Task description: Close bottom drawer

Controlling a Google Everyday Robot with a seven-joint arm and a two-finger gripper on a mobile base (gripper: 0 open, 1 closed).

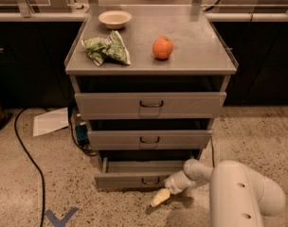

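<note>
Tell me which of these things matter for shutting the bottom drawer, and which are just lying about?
For the job:
- bottom drawer, pulled out
- gripper, down near the floor in front of that drawer, right of its handle

Just lying about:
- bowl, green bag and orange on the cabinet top
- paper and cable on the floor
- top drawer, middle drawer
</note>
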